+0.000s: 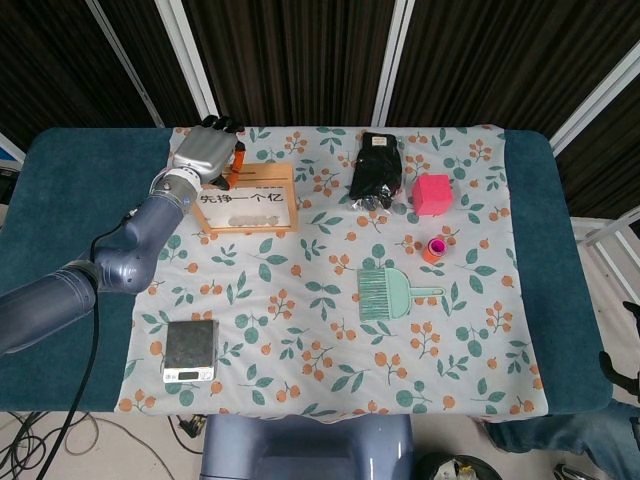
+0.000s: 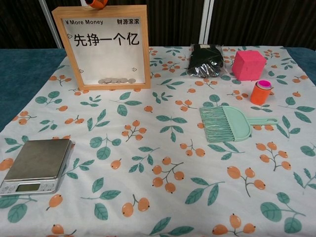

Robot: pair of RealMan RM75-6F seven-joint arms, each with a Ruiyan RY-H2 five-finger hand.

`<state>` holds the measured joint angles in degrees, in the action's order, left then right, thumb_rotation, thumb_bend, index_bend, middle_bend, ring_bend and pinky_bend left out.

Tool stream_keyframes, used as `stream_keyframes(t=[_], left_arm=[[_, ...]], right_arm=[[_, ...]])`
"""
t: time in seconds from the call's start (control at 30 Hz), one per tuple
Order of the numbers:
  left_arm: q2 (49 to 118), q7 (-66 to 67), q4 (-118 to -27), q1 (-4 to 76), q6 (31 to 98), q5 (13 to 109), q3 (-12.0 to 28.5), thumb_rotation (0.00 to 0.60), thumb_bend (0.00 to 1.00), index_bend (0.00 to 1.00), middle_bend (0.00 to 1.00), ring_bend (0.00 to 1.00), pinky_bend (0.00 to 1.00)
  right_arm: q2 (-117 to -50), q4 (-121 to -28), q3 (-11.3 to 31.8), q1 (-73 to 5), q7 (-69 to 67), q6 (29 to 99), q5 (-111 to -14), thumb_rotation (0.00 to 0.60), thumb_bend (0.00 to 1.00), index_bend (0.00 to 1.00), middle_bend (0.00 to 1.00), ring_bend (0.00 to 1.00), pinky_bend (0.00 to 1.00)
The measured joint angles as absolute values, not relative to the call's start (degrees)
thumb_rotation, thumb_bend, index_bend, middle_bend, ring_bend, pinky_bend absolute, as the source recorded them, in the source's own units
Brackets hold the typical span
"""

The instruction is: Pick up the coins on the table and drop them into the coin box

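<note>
The coin box (image 1: 248,207) is a wooden frame with a clear front; it stands upright at the back left of the cloth, also in the chest view (image 2: 103,47). Several coins (image 2: 116,80) lie at its bottom. My left hand (image 1: 207,150) hovers right behind the box's top edge. The chest view shows only an orange fingertip (image 2: 97,2) over the top of the frame. Whether the hand holds a coin is hidden. No loose coins lie between the black pouch (image 1: 378,167) and the pink cube (image 1: 433,193). My right hand shows partly at the right edge of the head view.
A teal brush-shaped dustpan (image 1: 388,293) lies mid-right, with a small orange and pink cup (image 1: 435,249) behind it. A digital scale (image 1: 191,350) sits at the front left. The floral cloth (image 1: 300,330) covers a blue table (image 1: 70,180).
</note>
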<state>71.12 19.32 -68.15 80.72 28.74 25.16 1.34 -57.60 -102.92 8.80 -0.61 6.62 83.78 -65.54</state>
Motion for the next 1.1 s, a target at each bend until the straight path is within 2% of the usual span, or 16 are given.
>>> stream_keyframes(t=[0.47,0.87,1.1], left_arm=[[71.1,19.1,-68.1,80.7,28.6,25.2,1.2,0.6,0.35,0.53,0.1,0.0,0.0],[69.6,19.1,-70.1,80.5,30.4,25.6,1.8,0.6,0.35,0.47,0.1,0.0,0.0],[66.8,16.6,-76.1,78.5,35.4,31.0,4.8,0.6,0.43,0.46,0.1,0.0,0.0]], right_arm=[[-57.7,-102.9,9.0,-0.5,6.7,84.0,-65.3,0.6,0.39,0.18,0.09,0.0,0.0],[-57.8,-102.9,9.1,-0.5,6.7,83.9,-65.4,0.6,0.39,0.18,0.09,0.0,0.0],[-57.8,-102.9,9.2,-0.5,6.7,84.1,-65.4,0.6,0.39,0.18,0.09,0.0,0.0]])
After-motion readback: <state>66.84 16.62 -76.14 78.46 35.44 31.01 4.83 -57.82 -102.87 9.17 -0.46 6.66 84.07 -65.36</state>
